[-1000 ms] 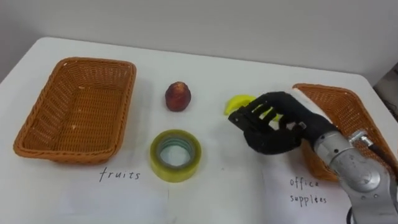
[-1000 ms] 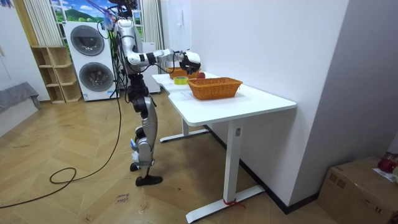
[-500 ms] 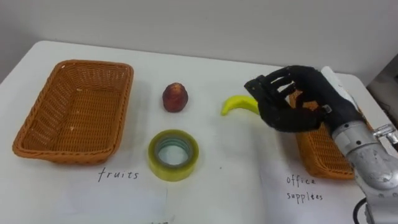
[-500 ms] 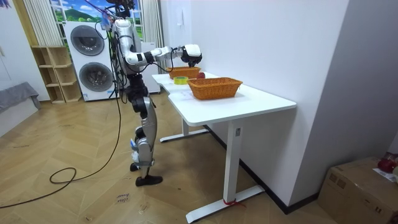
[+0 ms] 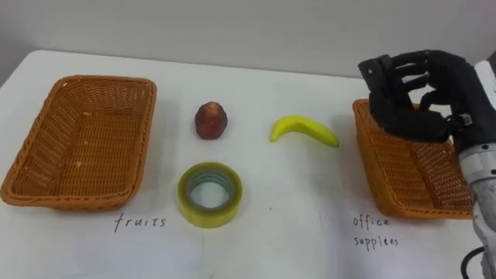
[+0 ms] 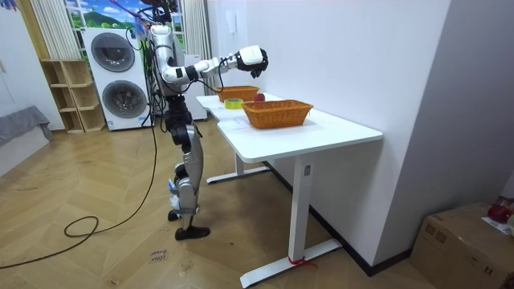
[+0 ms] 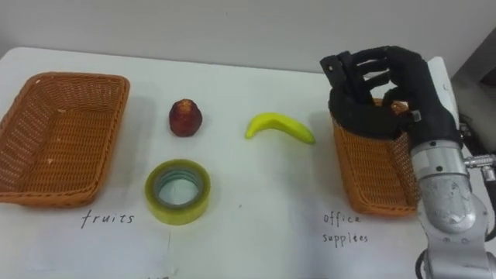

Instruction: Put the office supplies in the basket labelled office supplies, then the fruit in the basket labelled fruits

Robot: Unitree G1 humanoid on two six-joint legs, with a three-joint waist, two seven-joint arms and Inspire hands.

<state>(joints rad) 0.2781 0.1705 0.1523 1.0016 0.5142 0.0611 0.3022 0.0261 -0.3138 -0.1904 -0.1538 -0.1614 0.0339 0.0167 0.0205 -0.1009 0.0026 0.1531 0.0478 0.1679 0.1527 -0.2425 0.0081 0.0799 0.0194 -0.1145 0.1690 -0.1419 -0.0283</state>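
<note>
My right hand point(image 5: 422, 93) hangs raised above the left side of the right wicker basket point(image 5: 370, 151), fingers loosely bent and spread, holding a small black object. In the room view that hand point(image 6: 254, 56) is lifted well above the table. A yellow banana point(image 5: 304, 130) lies on the white table just left of that basket. A red fruit point(image 5: 210, 121) sits further left, and a yellow-green roll of tape point(image 5: 209, 194) lies flat in front of it. The left wicker basket point(image 5: 93, 80) holds nothing.
Handwritten labels lie on the table: "fruits" point(image 5: 139, 223) before the left basket and "office supplies" point(image 5: 376, 231) before the right one. The table's far edge meets a white wall. I stand at the table's long side, with washing machines point(image 6: 120, 76) behind me.
My right hand has risen from beside the banana and swung right, above the right basket. The banana stays on the table. The view has shifted slightly.
</note>
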